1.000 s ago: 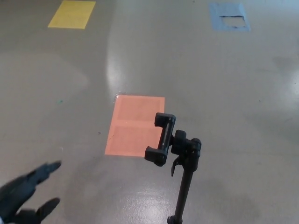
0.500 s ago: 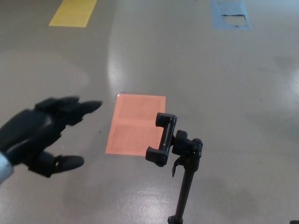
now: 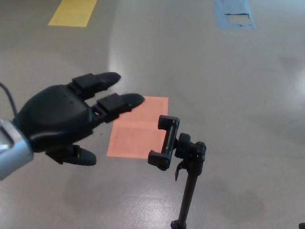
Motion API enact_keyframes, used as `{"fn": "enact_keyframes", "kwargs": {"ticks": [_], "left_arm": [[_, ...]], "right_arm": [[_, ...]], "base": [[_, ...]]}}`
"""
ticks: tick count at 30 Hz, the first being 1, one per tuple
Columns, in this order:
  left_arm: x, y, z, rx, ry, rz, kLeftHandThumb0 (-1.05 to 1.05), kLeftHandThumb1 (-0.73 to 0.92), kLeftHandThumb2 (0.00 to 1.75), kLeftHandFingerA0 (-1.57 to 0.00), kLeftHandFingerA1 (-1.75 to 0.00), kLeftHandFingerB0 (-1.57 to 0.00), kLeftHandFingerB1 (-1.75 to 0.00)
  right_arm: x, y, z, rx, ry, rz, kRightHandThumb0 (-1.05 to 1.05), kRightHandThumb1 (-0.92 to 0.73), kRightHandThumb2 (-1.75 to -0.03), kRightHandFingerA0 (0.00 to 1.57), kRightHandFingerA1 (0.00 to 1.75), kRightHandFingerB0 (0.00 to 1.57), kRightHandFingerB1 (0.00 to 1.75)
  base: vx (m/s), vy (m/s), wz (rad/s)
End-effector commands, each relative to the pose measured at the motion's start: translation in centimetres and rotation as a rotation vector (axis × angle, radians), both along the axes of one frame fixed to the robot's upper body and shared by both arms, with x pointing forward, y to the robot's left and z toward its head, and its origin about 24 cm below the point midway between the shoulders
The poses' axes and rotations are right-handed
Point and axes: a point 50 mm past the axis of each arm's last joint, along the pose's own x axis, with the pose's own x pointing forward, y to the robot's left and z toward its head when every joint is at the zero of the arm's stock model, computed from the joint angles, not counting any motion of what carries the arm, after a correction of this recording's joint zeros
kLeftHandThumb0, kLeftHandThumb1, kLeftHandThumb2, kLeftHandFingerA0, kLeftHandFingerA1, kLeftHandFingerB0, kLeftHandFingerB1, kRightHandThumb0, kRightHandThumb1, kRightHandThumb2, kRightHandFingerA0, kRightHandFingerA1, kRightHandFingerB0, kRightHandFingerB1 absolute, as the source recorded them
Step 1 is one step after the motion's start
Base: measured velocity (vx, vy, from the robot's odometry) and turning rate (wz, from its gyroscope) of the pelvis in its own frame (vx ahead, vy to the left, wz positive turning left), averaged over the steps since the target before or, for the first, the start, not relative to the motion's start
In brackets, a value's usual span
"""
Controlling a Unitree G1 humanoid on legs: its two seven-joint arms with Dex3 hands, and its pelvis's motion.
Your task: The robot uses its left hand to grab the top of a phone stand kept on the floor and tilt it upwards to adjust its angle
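A black phone stand rises from the bottom of the head view on a thin pole (image 3: 187,200). Its clamp holder (image 3: 165,141) sits at the top, empty, joined to a black swivel head (image 3: 191,151). My left hand (image 3: 66,117) reaches in from the left, open, fingers spread and pointing right toward the clamp. Its fingertips (image 3: 131,100) hover a little above and to the left of the clamp's upper end, apart from it. The right hand does not show.
The stand is on a glossy grey floor. An orange rectangle (image 3: 143,138) is marked on the floor behind the clamp. A yellow rectangle (image 3: 73,12) lies at the far left and a blue one (image 3: 233,15) at the far right.
My left hand has risen from the lower left corner and moved right toward the clamp, still open. The phone stand has not moved.
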Motion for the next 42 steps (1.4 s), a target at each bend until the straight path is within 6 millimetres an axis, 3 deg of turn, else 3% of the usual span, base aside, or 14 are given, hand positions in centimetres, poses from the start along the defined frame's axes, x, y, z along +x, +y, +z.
{"fn": "enact_keyframes", "kwargs": {"ticks": [1,4,5,7,18,20,21,26,28,37,38,39,41,42], "left_arm": [[-0.3,-0.6,-0.1,0.171,-0.039,-0.014,-0.27,0.23,0.58,0.00,-0.05,0.00,-0.21],[-0.4,-0.8,-0.2,0.182,-0.044,-0.019,-0.23,0.43,0.53,0.00,0.00,0.00,-0.18],[-0.5,-1.0,-0.3,0.182,-0.051,-0.029,-0.21,0.44,0.53,0.00,0.00,0.00,-0.21],[-0.5,-1.2,-0.3,0.181,-0.056,-0.037,-0.20,0.47,0.54,0.00,-0.01,0.00,-0.24],[-0.5,-2.1,-0.5,0.209,-0.070,-0.055,-0.27,0.47,0.54,0.00,0.00,0.00,-0.22],[-0.4,-2.1,-0.6,0.203,-0.070,-0.059,-0.29,0.39,0.66,0.00,0.00,0.00,-0.23],[-0.3,-2.2,-0.6,0.198,-0.074,-0.062,-0.26,0.46,0.53,0.00,0.00,0.00,-0.25],[0.2,-2.5,-0.3,0.211,-0.087,-0.053,-0.26,0.47,0.54,0.00,0.00,0.00,-0.23],[0.5,-2.5,-0.1,0.212,-0.092,-0.048,-0.28,0.38,0.65,0.00,-0.01,0.00,-0.20],[1.4,-3.2,1.0,0.218,-0.133,-0.048,-0.44,0.29,0.61,0.00,0.00,0.00,-0.14],[1.4,-3.3,1.0,0.214,-0.137,-0.052,-0.44,0.30,0.62,0.00,0.00,0.00,-0.15],[1.5,-3.3,1.0,0.210,-0.140,-0.057,-0.44,0.30,0.62,0.00,0.00,0.00,-0.15],[1.5,-3.4,1.0,0.210,-0.142,-0.057,-0.44,0.30,0.63,0.00,0.00,0.00,-0.15],[1.6,-3.5,1.1,0.212,-0.144,-0.059,-0.47,0.32,0.64,0.00,0.00,0.00,-0.15]], "right_arm": [[-0.4,-0.8,0.1,-0.012,0.019,-0.002,-0.81,-0.65,-1.08,0.04,0.40,0.04,0.25],[-0.5,-0.8,0.1,-0.008,0.022,-0.004,-0.85,-0.67,-1.06,0.07,0.41,0.08,0.24],[-0.5,-0.8,0.0,-0.005,0.024,-0.006,-0.88,-0.86,-0.66,0.10,0.32,0.07,0.25],[-0.6,-0.8,0.0,-0.004,0.026,-0.005,-0.94,-0.70,-0.88,0.08,0.30,0.10,0.22],[-0.7,-0.7,-0.1,-0.001,0.041,0.003,-0.94,-0.70,-0.88,0.08,0.31,0.10,0.23],[-0.8,-0.7,-0.2,-0.005,0.044,0.007,-0.88,-0.86,-0.66,0.10,0.31,0.09,0.24],[-0.9,-0.7,-0.2,-0.008,0.049,0.007,-0.93,-0.70,-0.86,0.09,0.33,0.11,0.25],[-0.9,-0.7,-0.3,-0.008,0.058,0.007,-0.92,-0.70,-0.86,0.08,0.35,0.11,0.26],[-0.9,-0.7,-0.3,-0.003,0.063,0.008,-0.91,-0.70,-1.07,0.02,0.37,0.14,0.30],[-0.7,-0.9,-0.1,-0.001,0.065,0.005,-0.85,-0.66,-1.02,0.07,0.43,0.06,0.40],[-0.7,-0.9,-0.1,-0.001,0.066,0.005,-0.85,-0.84,-0.66,0.15,0.32,0.14,0.26],[-0.7,-0.9,-0.1,-0.001,0.068,0.006,-0.85,-0.84,-0.66,0.15,0.32,0.14,0.26],[-0.7,-0.9,-0.1,0.002,0.067,0.005,-0.92,-0.76,-0.73,0.14,0.34,0.12,0.28],[-0.6,-0.9,0.0,0.002,0.065,0.010,-0.39,-0.41,-1.04,0.00,0.50,0.00,0.49]], "base": [[0.00,0.000,0.00],[0.00,0.000,0.00],[0.00,0.000,0.00],[0.00,0.000,0.00],[0.00,0.000,0.00],[0.00,0.000,0.00],[0.00,0.000,0.00],[0.00,0.000,0.00],[0.00,0.000,0.00],[0.00,0.000,0.00],[0.00,0.000,0.00],[0.00,0.000,0.00],[0.00,0.000,0.00],[0.00,0.000,0.00]]}}
